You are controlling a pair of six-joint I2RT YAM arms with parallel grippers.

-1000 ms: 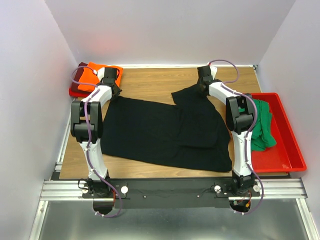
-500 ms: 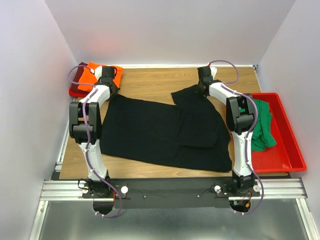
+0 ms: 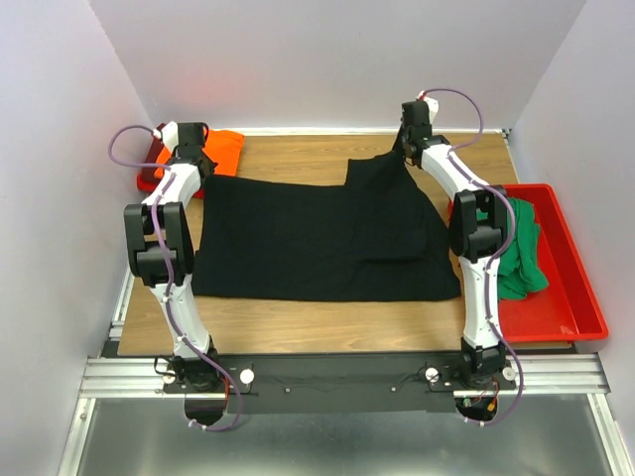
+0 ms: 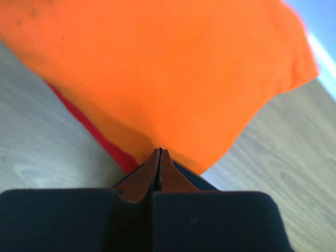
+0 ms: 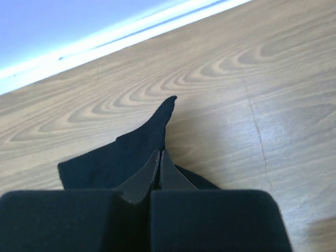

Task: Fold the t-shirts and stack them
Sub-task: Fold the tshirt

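Our left gripper (image 4: 160, 157) pinches the black t-shirt (image 4: 191, 177) — just beyond, the orange t-shirt (image 4: 157, 68) overlies a dark red t-shirt (image 4: 114, 152) on the table (image 4: 283, 157).

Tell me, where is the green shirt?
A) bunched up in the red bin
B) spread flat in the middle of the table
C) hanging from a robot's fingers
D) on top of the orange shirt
A: the green shirt lies crumpled inside the red bin, at the right side of the top view.

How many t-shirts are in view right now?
5: black spread across the table, orange at the far-left corner, dark red and bright red under it, green in the bin. More may be hidden.
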